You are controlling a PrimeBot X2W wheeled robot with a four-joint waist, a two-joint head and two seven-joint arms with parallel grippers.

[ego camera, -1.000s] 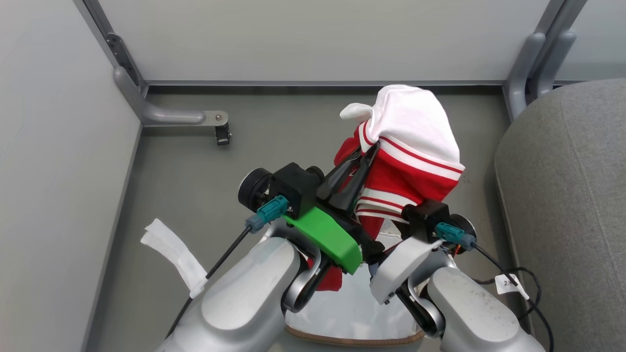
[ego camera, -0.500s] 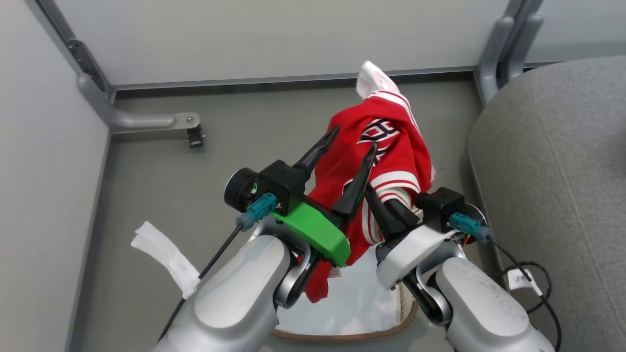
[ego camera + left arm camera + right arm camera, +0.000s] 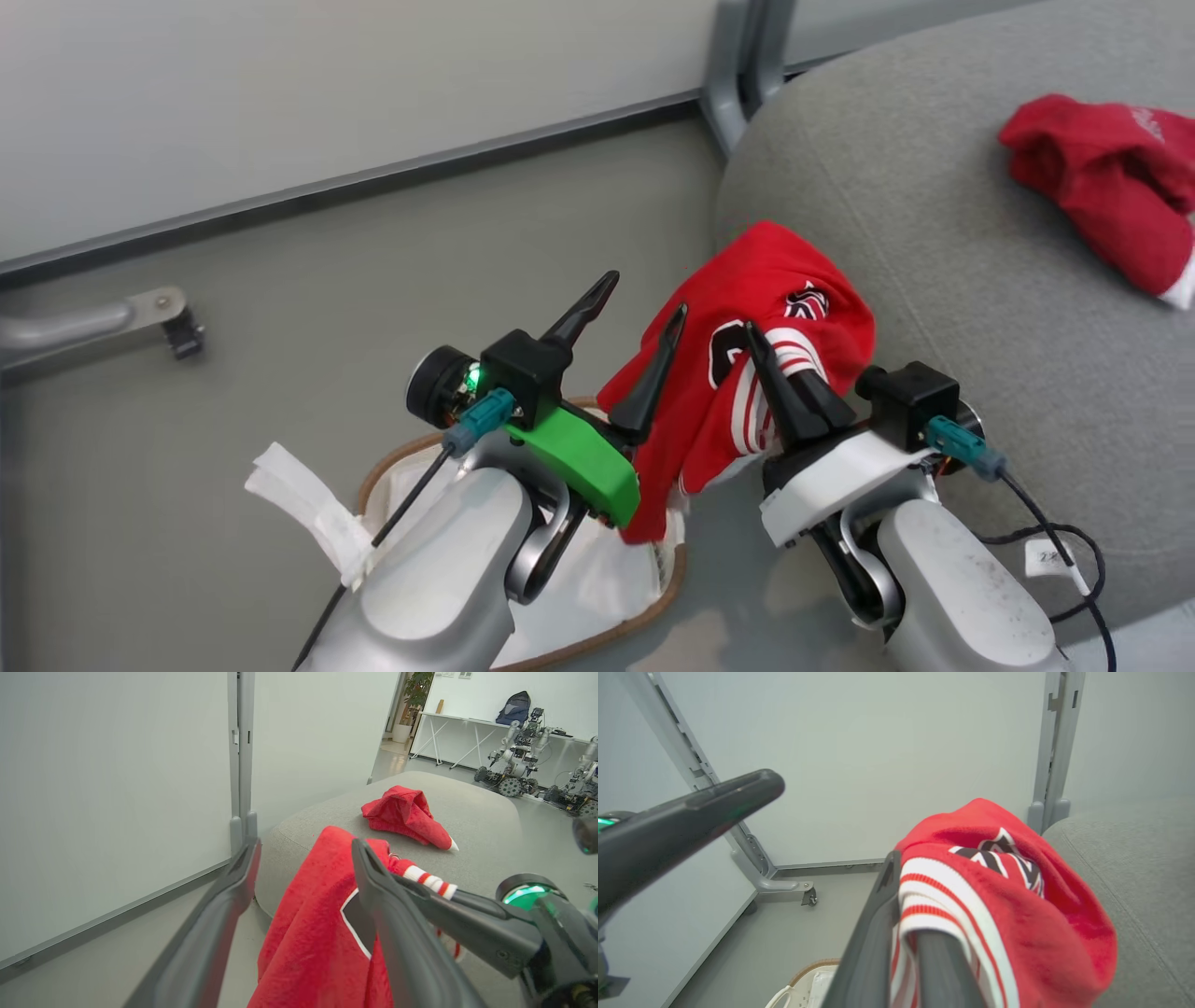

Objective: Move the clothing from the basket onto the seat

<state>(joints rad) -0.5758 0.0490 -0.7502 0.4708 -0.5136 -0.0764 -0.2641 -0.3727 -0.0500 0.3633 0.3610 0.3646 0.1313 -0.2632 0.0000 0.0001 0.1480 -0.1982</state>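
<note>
My right gripper (image 3: 754, 334) is shut on a red garment (image 3: 789, 303) with dark lettering and red-white striped trim. It holds the garment in the air at the left edge of the grey seat (image 3: 934, 243), and the tail hangs down over the basket (image 3: 644, 611). The striped trim drapes over my right gripper (image 3: 903, 884). My left gripper (image 3: 635, 306) stands open just left of the garment (image 3: 308, 933), with one finger against the fabric and nothing held. A second red garment (image 3: 1102, 182) lies crumpled on the seat (image 3: 472, 812) farther back. A white liner shows inside the basket (image 3: 803, 977).
Pale partition walls stand behind and to the left. A grey metal post (image 3: 738, 65) rises at the seat's corner. A foot bracket with a caster (image 3: 177, 327) sits on the grey floor. Other robots (image 3: 514, 765) stand far off in the room.
The camera has swung right, bringing the seat into view. My left gripper has let go of the garment and opened. My right gripper has taken over the garment and moved it to the seat's edge.
</note>
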